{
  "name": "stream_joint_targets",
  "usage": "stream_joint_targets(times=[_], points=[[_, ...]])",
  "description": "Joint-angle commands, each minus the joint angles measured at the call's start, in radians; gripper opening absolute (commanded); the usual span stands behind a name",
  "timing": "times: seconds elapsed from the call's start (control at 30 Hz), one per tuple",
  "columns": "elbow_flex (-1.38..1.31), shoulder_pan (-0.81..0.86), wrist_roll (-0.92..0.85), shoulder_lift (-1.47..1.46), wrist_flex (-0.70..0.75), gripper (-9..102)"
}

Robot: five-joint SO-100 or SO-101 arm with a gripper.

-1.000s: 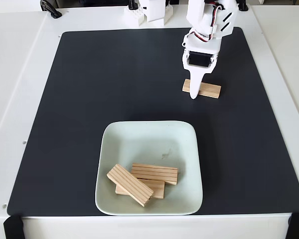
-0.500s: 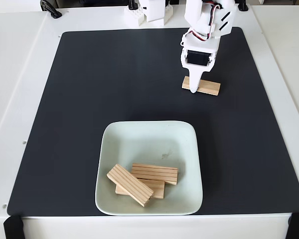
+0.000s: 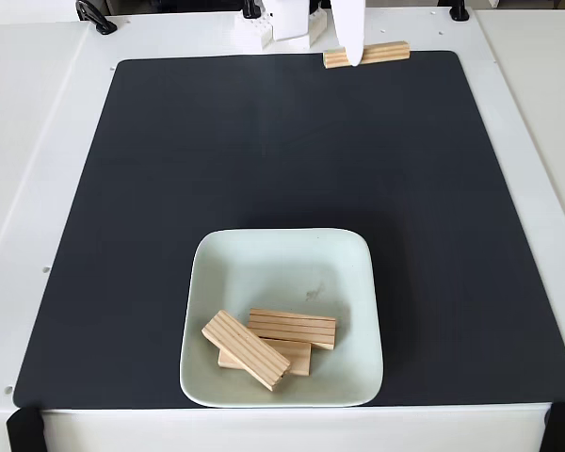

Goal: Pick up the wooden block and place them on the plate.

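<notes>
A wooden block hangs at the top edge of the fixed view, lying level over the far edge of the black mat. My gripper is shut on it. One white finger crosses the block's front near its left end; the other finger is hidden behind the block. The pale mint plate sits at the near middle of the mat. Three more wooden blocks lie stacked in its near left part: one on top at a slant, one behind it, one underneath.
The black mat covers most of the white table. The arm's white base stands at the far edge. Black clamps sit at the near corners and at the far left.
The gripper has risen from the mat at the right with the block in it. Both have moved up and slightly left in the picture, and the arm body has left the frame.
</notes>
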Motion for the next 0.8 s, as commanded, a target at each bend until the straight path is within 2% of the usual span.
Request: stream_joint_targets(times=[0.0, 0.23, 0.3, 0.6, 0.77], points=[[-0.003, 0.040, -0.064, 0.078, -0.029, 0], [-0.120, 0.173, -0.126, 0.044, -0.272, 0], [-0.167, 0.206, -0.167, -0.018, -0.301, 0], [-0.669, 0.279, -0.189, -0.577, -0.288, 0], [-1.012, 0.262, -0.192, -0.890, -0.094, 0]])
